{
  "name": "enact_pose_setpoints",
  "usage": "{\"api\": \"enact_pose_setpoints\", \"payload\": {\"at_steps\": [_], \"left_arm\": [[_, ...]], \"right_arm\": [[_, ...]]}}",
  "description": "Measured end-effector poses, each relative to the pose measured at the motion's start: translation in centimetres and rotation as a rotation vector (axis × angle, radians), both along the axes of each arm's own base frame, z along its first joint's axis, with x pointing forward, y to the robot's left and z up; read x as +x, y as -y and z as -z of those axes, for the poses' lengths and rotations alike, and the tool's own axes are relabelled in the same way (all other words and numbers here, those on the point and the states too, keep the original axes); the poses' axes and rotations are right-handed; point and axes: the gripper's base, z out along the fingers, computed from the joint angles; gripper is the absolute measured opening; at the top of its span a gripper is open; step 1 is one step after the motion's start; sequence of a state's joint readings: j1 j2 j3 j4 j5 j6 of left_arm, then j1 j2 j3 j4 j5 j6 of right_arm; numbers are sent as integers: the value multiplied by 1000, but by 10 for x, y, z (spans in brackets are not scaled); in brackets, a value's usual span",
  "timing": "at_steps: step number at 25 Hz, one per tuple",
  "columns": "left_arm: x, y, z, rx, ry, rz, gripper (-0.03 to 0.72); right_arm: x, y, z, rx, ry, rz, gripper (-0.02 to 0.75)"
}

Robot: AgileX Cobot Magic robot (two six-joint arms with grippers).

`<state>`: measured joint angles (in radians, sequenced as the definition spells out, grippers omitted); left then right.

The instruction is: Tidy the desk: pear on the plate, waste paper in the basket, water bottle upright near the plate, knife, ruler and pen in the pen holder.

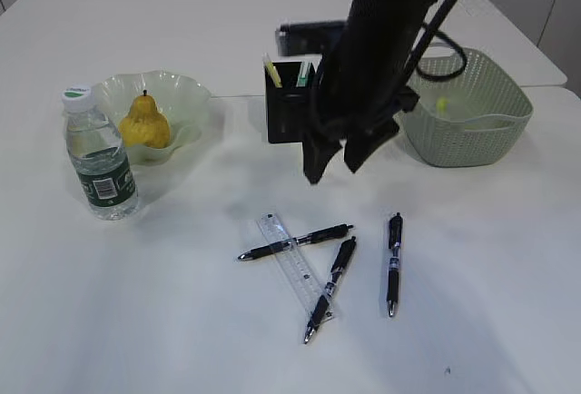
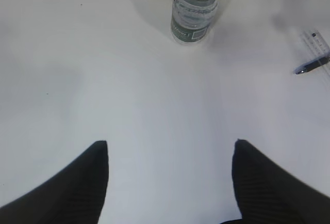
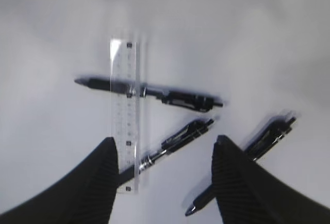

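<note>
Right wrist view blurs the pens [image 3: 154, 92]; both arms' fingers [image 3: 105, 154] gape empty.

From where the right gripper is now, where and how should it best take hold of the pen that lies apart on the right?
Grip the lone pen at mid-barrel, coming straight down from above. It lies flat on the table, clear of the ruler and the other two pens, so there is probably room for the open right gripper to straddle its narrow width.
</note>
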<state>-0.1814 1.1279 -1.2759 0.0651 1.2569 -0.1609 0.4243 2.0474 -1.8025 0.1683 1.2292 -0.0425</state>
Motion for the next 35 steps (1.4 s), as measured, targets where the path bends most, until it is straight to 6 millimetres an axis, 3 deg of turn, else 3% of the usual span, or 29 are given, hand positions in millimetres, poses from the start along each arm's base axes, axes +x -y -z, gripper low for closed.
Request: {"api": "enact_pose_setpoints", "payload": {"at_steps": [4,10,23,35], "left_arm": [[2,0,1,1,-6,0,527],[2,0,1,1,-6,0,527],[2,0,1,1,-6,0,527],[2,0,1,1,-6,0,527]], "right_arm": [[-25,-22,25,-53,-80,-74,461],[-43,-49,28,-67,-82,-153,461],[-38,-52,60,-125,-153,-29,461],[-38,-52,61,-133,-154,3,461]]}}
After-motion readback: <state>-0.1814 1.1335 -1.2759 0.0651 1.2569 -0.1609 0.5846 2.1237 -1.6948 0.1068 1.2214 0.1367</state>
